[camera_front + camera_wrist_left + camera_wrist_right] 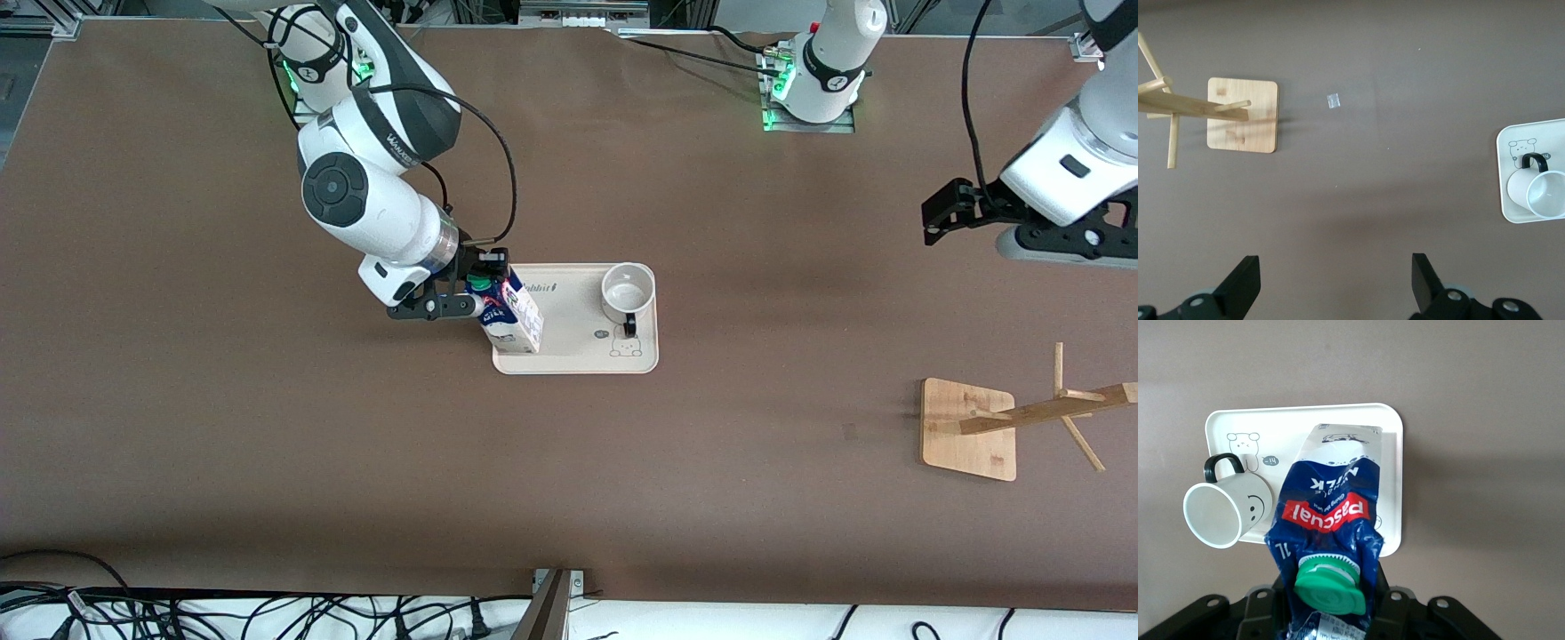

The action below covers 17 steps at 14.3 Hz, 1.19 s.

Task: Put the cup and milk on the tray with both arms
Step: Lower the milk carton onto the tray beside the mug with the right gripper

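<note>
Milk (513,316) stands on the tray (578,356) at the right arm's end, its top clamped in the right gripper (480,289), with the cup (628,290) upright on the tray's other end. From the left wrist, the left gripper (1335,283) hangs spread wide and empty over bare table, the tray cut off at the frame edge. From the right wrist, the green cap (1329,583) hides the fingertips.

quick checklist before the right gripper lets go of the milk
1. Cup on the tray: ok, upright at the end toward the left arm.
2. Milk over the tray: ok, at the end toward the right arm, close to the rim.
3. Milk base flat on the tray: cannot tell.
4. Right gripper grip: ok, shut on the milk near its green cap.
5. Milk apart from the cup: ok.
6. Left gripper out of the way: ok, open, waiting.
</note>
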Each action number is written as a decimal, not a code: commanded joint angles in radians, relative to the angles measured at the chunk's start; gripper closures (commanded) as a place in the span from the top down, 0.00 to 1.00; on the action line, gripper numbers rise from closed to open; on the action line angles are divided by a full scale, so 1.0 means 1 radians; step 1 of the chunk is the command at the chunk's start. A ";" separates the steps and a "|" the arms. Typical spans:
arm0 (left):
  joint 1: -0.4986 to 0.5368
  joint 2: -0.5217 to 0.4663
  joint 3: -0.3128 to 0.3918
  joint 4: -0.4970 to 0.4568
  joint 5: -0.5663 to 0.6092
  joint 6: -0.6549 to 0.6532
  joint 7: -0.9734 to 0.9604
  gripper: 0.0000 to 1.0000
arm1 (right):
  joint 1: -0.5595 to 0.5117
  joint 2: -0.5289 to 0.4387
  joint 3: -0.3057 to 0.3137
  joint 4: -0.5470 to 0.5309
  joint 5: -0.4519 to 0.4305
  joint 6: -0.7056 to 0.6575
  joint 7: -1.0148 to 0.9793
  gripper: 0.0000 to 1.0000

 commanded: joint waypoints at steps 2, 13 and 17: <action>-0.013 -0.058 0.026 -0.089 -0.015 0.052 0.006 1.00 | 0.089 0.028 -0.007 0.012 -0.045 -0.004 0.085 0.46; -0.002 -0.039 0.022 -0.066 -0.017 0.039 0.017 1.00 | 0.076 0.061 -0.039 0.003 -0.070 -0.021 -0.059 0.46; -0.001 -0.039 0.022 -0.064 -0.019 0.039 0.019 1.00 | 0.089 0.061 -0.037 0.003 -0.070 -0.032 -0.062 0.46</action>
